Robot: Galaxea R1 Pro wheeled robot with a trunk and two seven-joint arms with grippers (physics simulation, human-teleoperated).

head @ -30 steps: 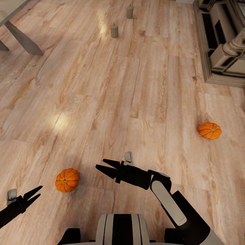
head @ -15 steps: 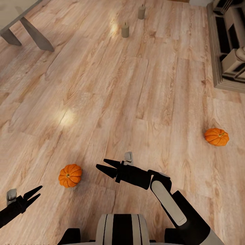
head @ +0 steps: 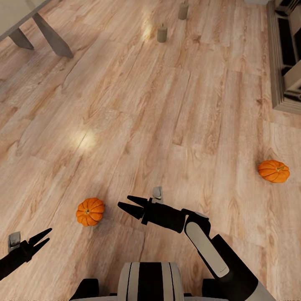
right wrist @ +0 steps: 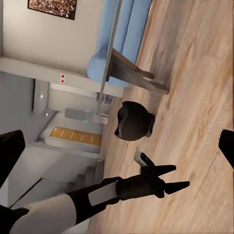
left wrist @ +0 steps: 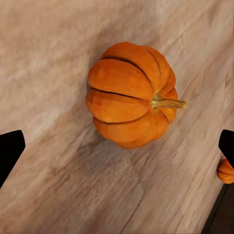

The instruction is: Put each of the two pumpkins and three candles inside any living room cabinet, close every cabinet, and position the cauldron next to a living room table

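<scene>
Hovering low, your left gripper (head: 44,237) has its jaws spread with nothing between them, and the near pumpkin (head: 90,211) sits on the floor (head: 138,125) just ahead of its tips and a little toward the robot's middle. In the left wrist view that pumpkin (left wrist: 130,95) lies between the two dark fingertips, off toward one of them, stem pointing sideways. To take it well, centre the ribbed body between the jaws first, come down so the fingers pass either side of its widest part, and close on the body, not on the stem. It is round and will likely roll if one finger touches first, so make contact evenly.

Your right gripper (head: 127,203) is also spread and empty, held just beside the same pumpkin on its other side; keep it clear so it doesn't nudge the fruit.

Farther off, well to the right of the right gripper, the second pumpkin (head: 274,171) rests on the floor. Beyond, two candles (head: 162,32) stand upright far ahead, well apart from both grippers; the third I cannot place. Far ahead to the left you have the table's legs (head: 52,35). The right wrist view finds the dark cauldron (right wrist: 134,121) on the floor near a blue sofa (right wrist: 117,41).
</scene>
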